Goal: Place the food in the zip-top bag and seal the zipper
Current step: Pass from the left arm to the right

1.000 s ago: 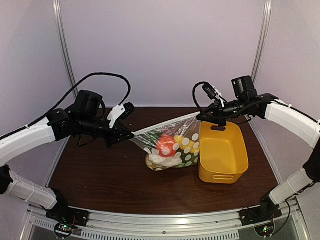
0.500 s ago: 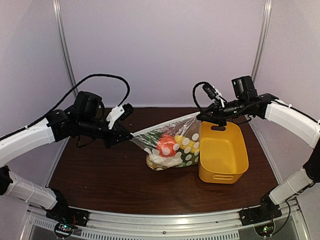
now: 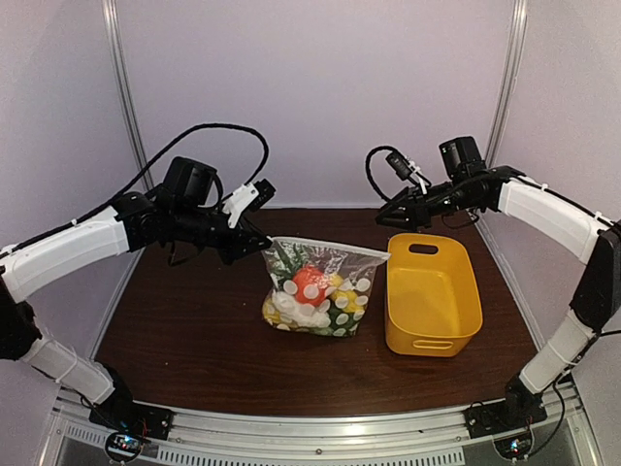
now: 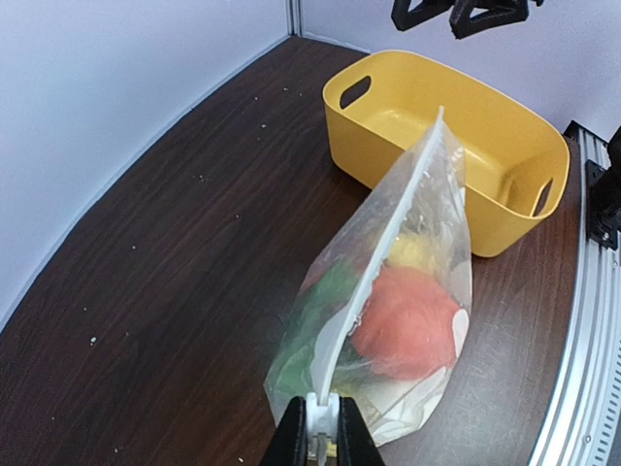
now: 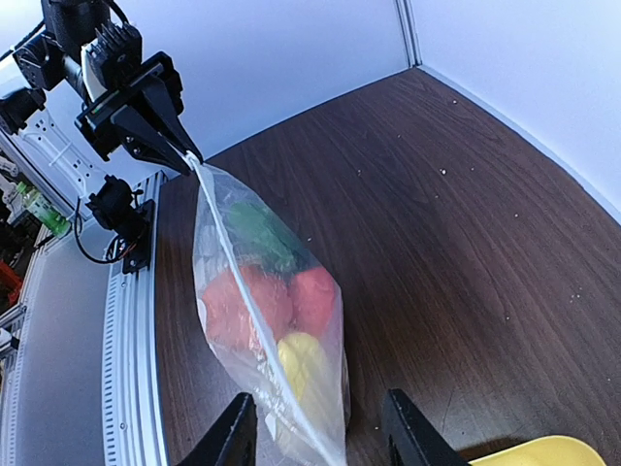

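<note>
Zip-top bag [image 3: 320, 296] holding the food [image 3: 309, 283], beside the yellow basket [image 3: 427, 342]: left gripper [image 3: 262, 249] pinches its corner; right gripper [image 3: 385, 216] gapes empty.

Overhead; opposed wrist views along bag [image 4: 427, 243]

Even diffuse light from above, soft shadows under the zip-top bag [image 3: 315, 291] and yellow basket [image 3: 427, 340], pale sheen on the counter [image 3: 184, 330] near its far edge, overhead view slightly soft.
</note>
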Controlling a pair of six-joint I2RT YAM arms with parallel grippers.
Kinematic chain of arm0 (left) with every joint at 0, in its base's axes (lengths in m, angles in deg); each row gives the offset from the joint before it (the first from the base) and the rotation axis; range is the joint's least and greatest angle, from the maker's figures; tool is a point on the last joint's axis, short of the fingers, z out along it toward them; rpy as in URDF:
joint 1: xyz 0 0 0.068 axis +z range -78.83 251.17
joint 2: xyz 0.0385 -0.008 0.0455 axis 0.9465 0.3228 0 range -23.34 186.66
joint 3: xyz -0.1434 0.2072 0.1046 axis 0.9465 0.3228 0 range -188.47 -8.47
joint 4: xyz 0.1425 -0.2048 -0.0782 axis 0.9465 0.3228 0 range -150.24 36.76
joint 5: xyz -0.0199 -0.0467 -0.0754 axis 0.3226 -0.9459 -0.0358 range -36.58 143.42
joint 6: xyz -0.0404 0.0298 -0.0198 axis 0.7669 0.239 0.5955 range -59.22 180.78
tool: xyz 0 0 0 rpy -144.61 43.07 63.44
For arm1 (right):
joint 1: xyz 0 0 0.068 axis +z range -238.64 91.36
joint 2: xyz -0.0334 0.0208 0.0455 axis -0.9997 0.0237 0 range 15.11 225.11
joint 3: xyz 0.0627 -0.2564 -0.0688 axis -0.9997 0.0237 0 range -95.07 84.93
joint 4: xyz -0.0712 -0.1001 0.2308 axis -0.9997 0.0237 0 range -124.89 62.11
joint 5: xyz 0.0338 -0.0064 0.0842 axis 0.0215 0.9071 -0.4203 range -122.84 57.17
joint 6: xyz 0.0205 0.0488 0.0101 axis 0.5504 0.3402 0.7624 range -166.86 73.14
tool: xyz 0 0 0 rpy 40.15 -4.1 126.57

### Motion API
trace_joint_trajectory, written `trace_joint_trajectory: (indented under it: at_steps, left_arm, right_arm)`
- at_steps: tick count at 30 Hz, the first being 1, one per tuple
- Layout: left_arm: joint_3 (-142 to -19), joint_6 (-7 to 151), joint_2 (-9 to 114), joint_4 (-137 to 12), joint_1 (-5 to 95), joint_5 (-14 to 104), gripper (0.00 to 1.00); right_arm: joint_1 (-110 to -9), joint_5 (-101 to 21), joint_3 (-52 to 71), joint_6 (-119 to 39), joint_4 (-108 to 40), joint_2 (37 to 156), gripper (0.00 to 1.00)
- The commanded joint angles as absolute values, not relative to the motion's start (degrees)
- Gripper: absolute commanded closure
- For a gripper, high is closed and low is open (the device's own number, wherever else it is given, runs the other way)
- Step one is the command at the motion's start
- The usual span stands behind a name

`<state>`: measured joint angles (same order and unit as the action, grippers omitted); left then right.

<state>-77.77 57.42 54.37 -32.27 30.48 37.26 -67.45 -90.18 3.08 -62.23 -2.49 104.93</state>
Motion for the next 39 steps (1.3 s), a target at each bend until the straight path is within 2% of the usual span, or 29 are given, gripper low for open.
trace_joint_trajectory:
  at_steps: [1,7,8,9,10,11,12,15,20,25,33,36,37,39]
  left_arm:
    - [-87.60,57.29,62.73,-37.66,31.35,38.57,1.00]
    - [-97.76,56.13,69.79,-39.81,34.95,36.21,1.00]
    - [-98.83,56.05,70.40,-40.30,35.37,35.23,1.00]
    - [-99.85,55.88,70.88,-40.54,35.52,34.26,1.00]
    - [-100.66,55.79,71.43,-40.44,35.57,33.58,1.00]
    - [-101.11,55.80,71.76,-40.37,35.59,33.06,1.00]
    - [-101.20,55.84,71.92,-40.32,35.58,32.53,1.00]
    - [-99.64,56.30,71.86,-40.66,35.57,31.75,1.00]
    - [-94.77,57.05,69.94,-42.77,35.57,31.27,1.00]
    - [-92.12,57.60,68.54,-43.88,35.57,31.12,1.00]
    - [-90.96,57.45,67.36,-44.21,35.57,30.87,1.00]
    - [-90.47,57.18,66.74,-44.35,35.57,30.91,1.00]
    - [-90.20,57.10,66.45,-44.45,35.57,31.06,1.00]
    - [-89.72,56.92,66.32,-44.74,35.66,31.44,1.00]
  right_arm:
    - [-70.11,-91.64,-3.37,-64.66,3.08,107.32,0.54]
    - [-75.16,-91.23,-4.85,-63.21,0.78,107.42,0.53]
    - [-75.20,-90.73,-4.88,-63.24,0.76,107.30,0.50]
    - [-74.97,-90.63,-4.75,-63.65,1.23,107.06,0.38]
    - [-74.11,-90.49,-4.67,-64.39,1.84,106.75,0.08]
    - [-72.61,-89.79,-4.99,-66.76,3.70,106.48,0.01]
    - [-70.54,-88.26,-5.78,-70.11,6.84,106.29,0.01]
    - [-64.13,-80.01,-6.19,-76.72,12.58,105.35,0.01]
    - [-59.72,-69.74,-2.72,-77.89,4.40,103.67,0.00]
    - [-59.38,-68.66,-10.75,-82.19,6.57,112.18,0.01]
    - [-57.64,-73.45,-20.99,-87.34,12.91,124.67,0.15]
    - [-57.27,-73.38,-21.81,-85.43,11.05,126.72,0.23]
    - [-57.26,-73.47,-22.12,-85.19,10.58,127.32,0.29]
    - [-57.31,-73.37,-23.45,-84.85,10.51,128.76,0.49]
